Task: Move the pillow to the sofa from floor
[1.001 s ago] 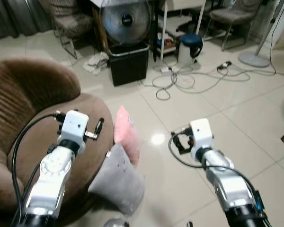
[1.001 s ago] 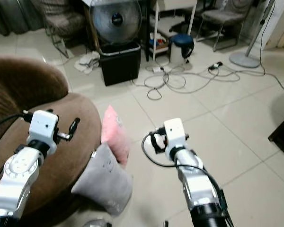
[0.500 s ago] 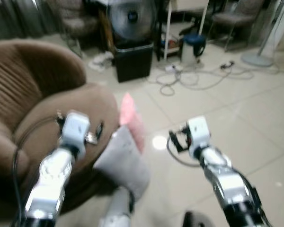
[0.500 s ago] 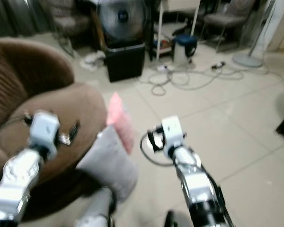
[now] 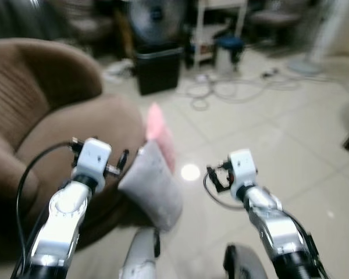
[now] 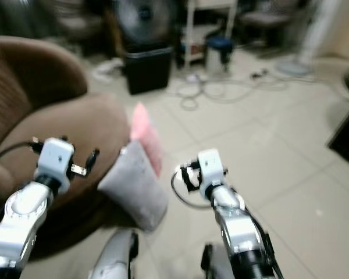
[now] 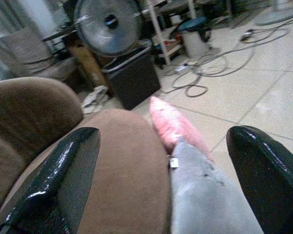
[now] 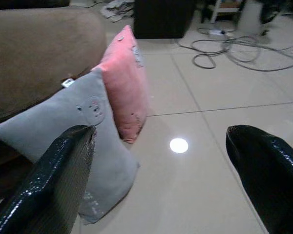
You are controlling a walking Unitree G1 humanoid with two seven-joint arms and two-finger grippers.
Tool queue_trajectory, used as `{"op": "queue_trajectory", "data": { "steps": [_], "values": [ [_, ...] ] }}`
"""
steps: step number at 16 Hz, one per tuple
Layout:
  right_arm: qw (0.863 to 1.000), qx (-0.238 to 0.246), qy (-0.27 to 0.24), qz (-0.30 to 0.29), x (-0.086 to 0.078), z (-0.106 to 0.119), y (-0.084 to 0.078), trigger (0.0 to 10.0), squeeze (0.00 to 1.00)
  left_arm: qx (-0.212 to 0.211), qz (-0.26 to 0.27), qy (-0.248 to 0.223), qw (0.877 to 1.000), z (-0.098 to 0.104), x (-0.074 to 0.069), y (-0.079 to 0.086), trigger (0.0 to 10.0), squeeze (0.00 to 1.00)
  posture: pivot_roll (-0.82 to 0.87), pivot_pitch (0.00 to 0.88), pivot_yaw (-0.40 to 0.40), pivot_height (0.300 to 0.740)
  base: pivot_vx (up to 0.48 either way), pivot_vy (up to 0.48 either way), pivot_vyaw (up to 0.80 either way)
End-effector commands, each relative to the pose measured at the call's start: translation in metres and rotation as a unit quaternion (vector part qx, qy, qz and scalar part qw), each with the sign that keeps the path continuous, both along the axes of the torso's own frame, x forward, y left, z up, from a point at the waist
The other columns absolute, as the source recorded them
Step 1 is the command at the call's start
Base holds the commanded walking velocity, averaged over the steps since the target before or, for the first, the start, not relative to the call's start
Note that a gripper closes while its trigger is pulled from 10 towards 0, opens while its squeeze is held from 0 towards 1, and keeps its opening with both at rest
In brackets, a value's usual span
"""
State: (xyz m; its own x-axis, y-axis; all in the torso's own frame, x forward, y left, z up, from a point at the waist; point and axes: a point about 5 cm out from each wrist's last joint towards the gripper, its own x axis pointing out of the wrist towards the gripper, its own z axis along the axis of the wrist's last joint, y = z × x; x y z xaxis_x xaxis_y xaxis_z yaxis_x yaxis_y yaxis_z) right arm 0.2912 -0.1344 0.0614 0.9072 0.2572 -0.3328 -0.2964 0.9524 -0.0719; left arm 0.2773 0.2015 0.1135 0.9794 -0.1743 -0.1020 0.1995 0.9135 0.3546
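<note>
A grey pillow point(image 8: 83, 136) and a pink pillow point(image 8: 124, 92) lean on the floor against the brown sofa point(image 5: 41, 110). Both the left gripper point(image 7: 161, 185) and right gripper point(image 8: 161, 185) hover spread apart, holding nothing.

head views blurred, fan point(image 7: 107, 27) cut off

Head views: 2 eyes look forward and down, blurred.
Wrist views: each looks along its own fingers.
Shared: grey pillow point(image 8: 83, 141), sofa point(image 7: 122, 161).
</note>
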Motion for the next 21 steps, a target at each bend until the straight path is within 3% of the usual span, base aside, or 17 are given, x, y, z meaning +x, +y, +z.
{"op": "queue_trajectory", "data": {
  "steps": [1,6,21],
  "values": [
    [1.0,-0.015,-0.012,0.008,0.0013,0.0036,-0.0008,10.0,0.0,0.002,-0.01,-0.005,1.0,0.0048,0.0033,-0.0021,10.0,0.0,0.13,0.0,0.04,0.616,0.3,0.0,0.0],
    [1.0,-0.023,-0.013,0.014,0.0006,0.0034,0.0008,10.0,0.0,0.006,-0.02,0.001,1.0,0.0032,0.003,-0.0027,10.0,0.0,0.13,0.0,0.039,0.616,0.311,0.0,0.44],
    [0.999,-0.028,-0.021,0.003,0.0034,0.0077,-0.0007,10.0,0.0,0.007,-0.016,0.009,1.0,0.0,0.0016,0.0006,10.0,0.0,0.13,0.0,0.033,0.616,0.291,0.0,0.0]
  ]
}}
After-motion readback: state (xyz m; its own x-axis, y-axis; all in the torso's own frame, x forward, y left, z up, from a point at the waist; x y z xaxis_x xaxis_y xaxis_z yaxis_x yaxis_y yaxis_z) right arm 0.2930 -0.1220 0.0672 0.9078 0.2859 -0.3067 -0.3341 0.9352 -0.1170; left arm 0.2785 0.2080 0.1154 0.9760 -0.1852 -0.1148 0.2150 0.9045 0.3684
